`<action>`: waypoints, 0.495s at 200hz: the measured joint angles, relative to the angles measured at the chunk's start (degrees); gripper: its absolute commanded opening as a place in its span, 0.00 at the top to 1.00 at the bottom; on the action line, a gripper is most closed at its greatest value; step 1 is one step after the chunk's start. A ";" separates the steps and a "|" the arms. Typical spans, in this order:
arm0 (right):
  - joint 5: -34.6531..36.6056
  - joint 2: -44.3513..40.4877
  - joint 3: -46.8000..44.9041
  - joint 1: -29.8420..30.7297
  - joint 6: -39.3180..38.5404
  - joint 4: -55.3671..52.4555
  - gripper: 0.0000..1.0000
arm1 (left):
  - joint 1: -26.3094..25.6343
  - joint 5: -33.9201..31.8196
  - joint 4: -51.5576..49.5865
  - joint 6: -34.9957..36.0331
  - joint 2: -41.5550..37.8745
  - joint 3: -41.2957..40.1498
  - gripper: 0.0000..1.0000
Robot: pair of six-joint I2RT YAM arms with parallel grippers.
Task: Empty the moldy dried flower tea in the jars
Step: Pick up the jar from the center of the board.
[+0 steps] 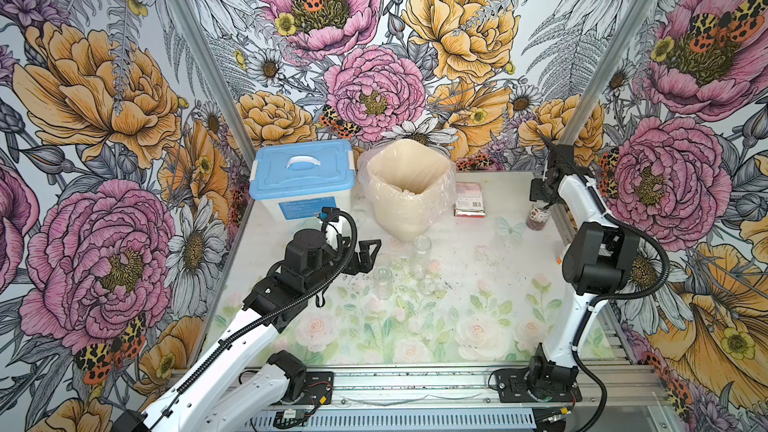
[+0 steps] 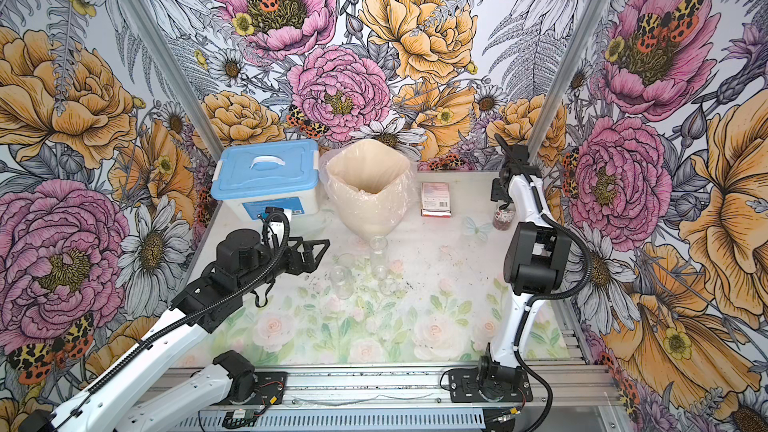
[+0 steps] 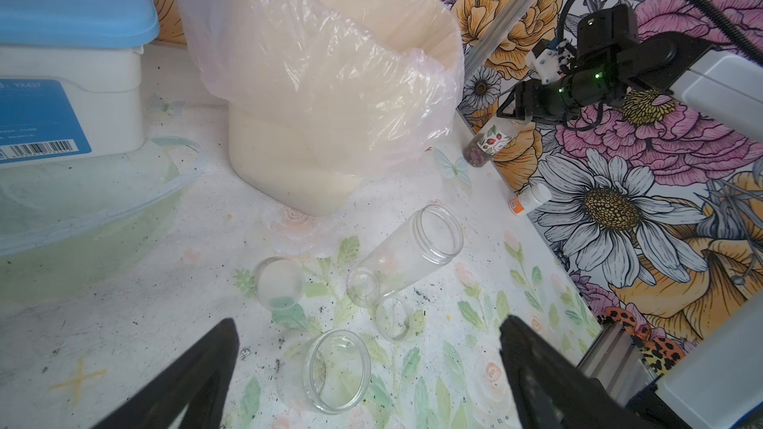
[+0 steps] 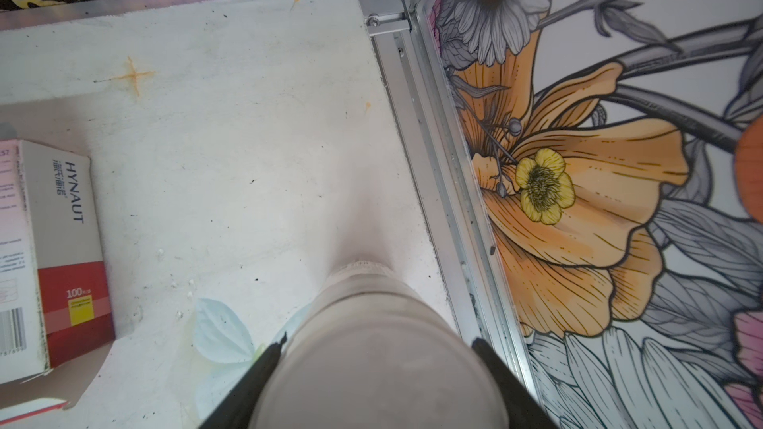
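Two plain clear jars stand open and empty mid-table, one taller and one nearer, with two clear lids beside them. My left gripper hovers just left of them, open and holding nothing. The labelled jar stands at the table's far right edge with dark reddish flower tea in it. My right gripper comes down on it from above, its fingers pressed against both sides of the white lid.
A cream bin lined with a clear bag stands at the back centre, a blue-lidded white box to its left, a small red-and-white carton to its right. A tiny white-capped bottle stands by the right wall. A metal rail borders the table.
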 measured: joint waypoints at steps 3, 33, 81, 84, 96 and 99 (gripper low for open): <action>-0.02 0.00 0.02 0.00 0.00 0.02 0.40 | 0.00 0.00 0.00 0.00 0.00 0.00 0.01; -0.46 -0.04 0.00 0.00 0.35 0.02 0.42 | 0.00 0.00 0.00 0.00 0.00 0.00 0.01; -5.09 -3.78 -2.36 -0.04 3.58 -0.48 0.45 | 0.00 0.00 0.00 0.02 0.00 0.00 0.01; -5.44 -4.33 -2.54 -0.04 3.78 -0.61 0.46 | -0.02 0.00 0.00 0.02 0.00 0.00 0.01; -6.97 -6.67 -3.56 -0.04 4.92 -0.66 0.47 | 0.00 0.00 0.00 0.02 0.00 0.02 0.01; -7.28 -7.28 -3.78 -0.04 5.16 -0.70 0.47 | 0.00 0.00 0.00 0.04 0.00 0.02 0.01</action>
